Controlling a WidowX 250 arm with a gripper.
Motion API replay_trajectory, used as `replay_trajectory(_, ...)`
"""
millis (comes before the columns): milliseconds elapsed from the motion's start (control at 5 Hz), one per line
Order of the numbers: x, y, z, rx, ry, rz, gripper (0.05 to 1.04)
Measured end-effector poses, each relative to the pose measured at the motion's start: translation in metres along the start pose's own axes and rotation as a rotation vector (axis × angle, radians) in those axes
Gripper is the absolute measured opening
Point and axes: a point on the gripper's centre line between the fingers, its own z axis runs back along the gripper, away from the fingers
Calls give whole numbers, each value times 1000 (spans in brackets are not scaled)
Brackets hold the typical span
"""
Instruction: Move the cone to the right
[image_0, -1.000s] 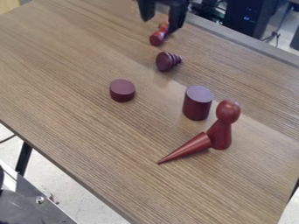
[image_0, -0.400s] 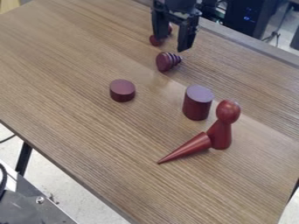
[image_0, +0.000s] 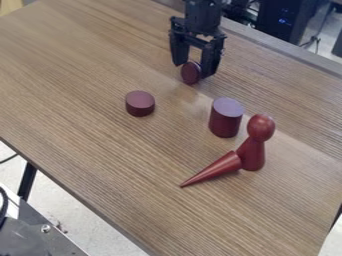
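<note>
The gripper is at the upper middle, low over the wooden table. Its fingers stand apart on either side of a dark red ridged cone, whose round base faces the camera; its ridges and tip are hidden. Whether the fingers touch this cone I cannot tell. A second, smooth red cone lies on its side at the lower middle, its tip towards the lower left and its wide end against a red pawn-shaped piece.
An upright dark red cylinder stands between the gripper and the pawn-shaped piece. A short round disc lies to the left. The table's far edge runs behind the gripper.
The gripper has come from the table's far side, forward and down, to the ridged cone. That cone has shifted slightly right and towards the camera. The other pieces in view have not moved.
</note>
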Motion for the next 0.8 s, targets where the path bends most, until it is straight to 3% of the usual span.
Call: replay_trajectory(800, 5, 4, -7, 45, -46, 84, 1000)
